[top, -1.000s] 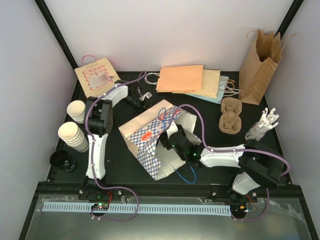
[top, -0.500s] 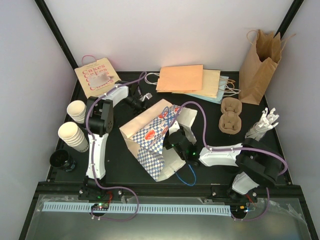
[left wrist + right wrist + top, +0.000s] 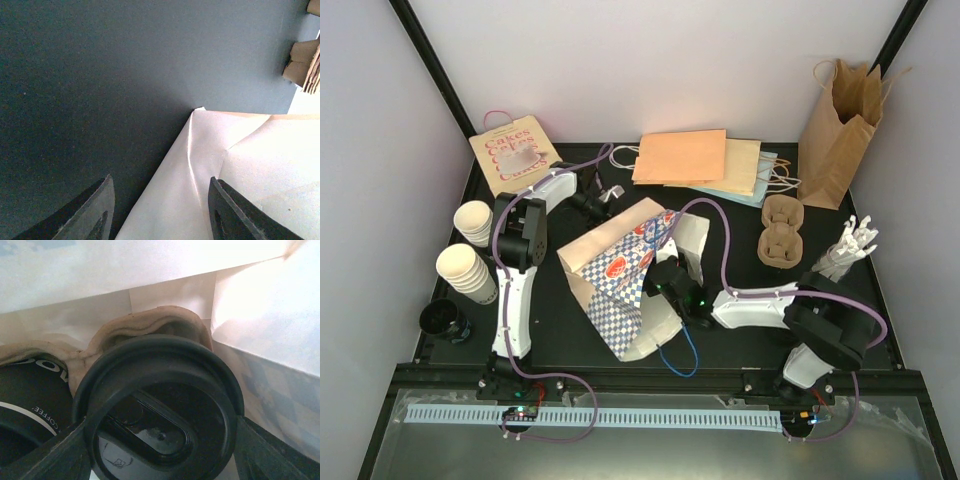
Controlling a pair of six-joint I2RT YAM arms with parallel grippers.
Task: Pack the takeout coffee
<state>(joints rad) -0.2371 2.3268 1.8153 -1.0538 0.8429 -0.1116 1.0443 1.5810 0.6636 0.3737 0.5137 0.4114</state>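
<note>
**Right gripper inside the checked bag, clasping a lidded coffee**

The black table (image 3: 560, 340) carries everything. At its middle a blue-and-white checked bag (image 3: 620, 275) lies on its side, mouth toward the near right. A tall brown paper bag (image 3: 835, 135) stands at the far right corner. A stack of flat orange and pale bags (image 3: 695, 160) lies at the far middle, and a flat bag printed "Cakes" (image 3: 513, 152) at the far left.

The right arm reaches from the near right into the checked bag's mouth. Its wrist view shows the right gripper (image 3: 160, 455) with its jaws spread wide, one against each side of a lidded cup (image 3: 160, 415). That cup sits in a pulp carrier (image 3: 150, 322) inside the bag. A second black lid (image 3: 25, 405), printed "COFFEE", sits just to its left in the same carrier.

The left arm stretches toward the far middle. The left gripper (image 3: 160, 178) has its jaws parted and holds nothing. It hangs above the bag's far corner, with bare table beyond.

An empty cup carrier (image 3: 782, 232) lies on the right of the table, with white plastic cutlery (image 3: 845, 250) just right of it. Two stacks of cream paper cups (image 3: 463, 270) lie along the left edge. A small stack of black lids (image 3: 442, 320) sits nearer, beside them.
</note>
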